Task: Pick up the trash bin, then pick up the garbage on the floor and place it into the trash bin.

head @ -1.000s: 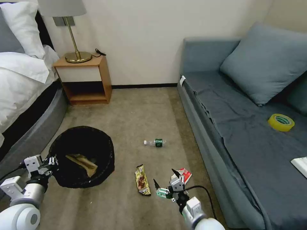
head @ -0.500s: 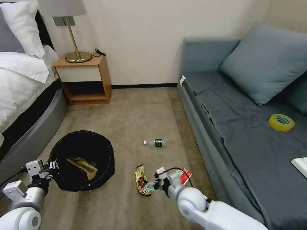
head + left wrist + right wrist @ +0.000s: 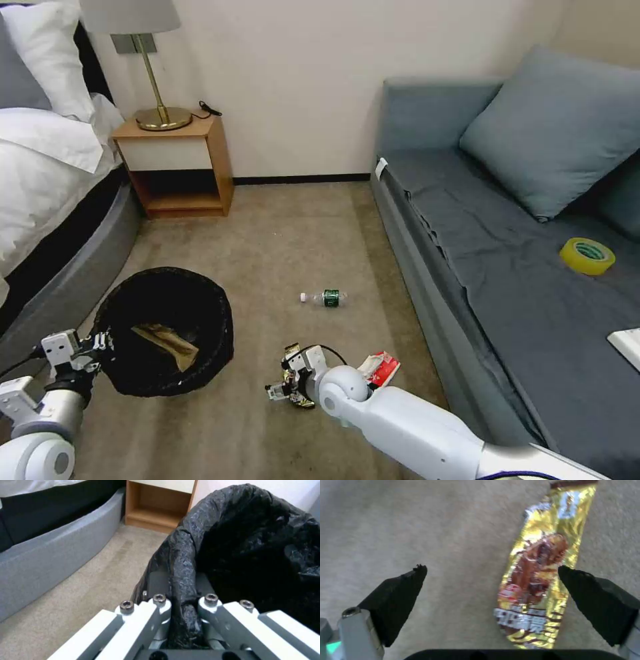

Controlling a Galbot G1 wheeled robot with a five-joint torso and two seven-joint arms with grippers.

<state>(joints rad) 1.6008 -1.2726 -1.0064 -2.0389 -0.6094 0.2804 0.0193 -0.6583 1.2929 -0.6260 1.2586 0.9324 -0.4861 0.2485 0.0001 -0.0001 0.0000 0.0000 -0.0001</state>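
The trash bin (image 3: 200, 313), lined with a crinkly black bag, is held just above the carpet at the left, with a crumpled brown paper bag (image 3: 163, 337) inside it. My left gripper (image 3: 99, 347) is shut on its near rim; the left wrist view shows the fingers (image 3: 160, 605) pinching the bag-covered rim of the trash bin (image 3: 253, 542). My right gripper (image 3: 281, 379) hovers open over the gold-brown snack wrapper (image 3: 297, 393). In the right wrist view the snack wrapper (image 3: 540, 567) lies flat between the spread fingers of the right gripper (image 3: 491, 570), nearer one finger. A red-and-white packet (image 3: 381, 368) and a small clear bottle (image 3: 325, 297) lie on the carpet.
A bed (image 3: 47, 200) runs along the left. A wooden nightstand (image 3: 177, 167) with a lamp (image 3: 157, 100) stands at the back. A grey sofa (image 3: 507, 267) at the right carries a yellow tape roll (image 3: 587, 255) and a white box (image 3: 627, 343). Open carpet lies between them.
My right arm has swung left, from beside the red-and-white packet to above the gold-brown wrapper, with the gripper still open. The bin in my left gripper has shifted slightly left.
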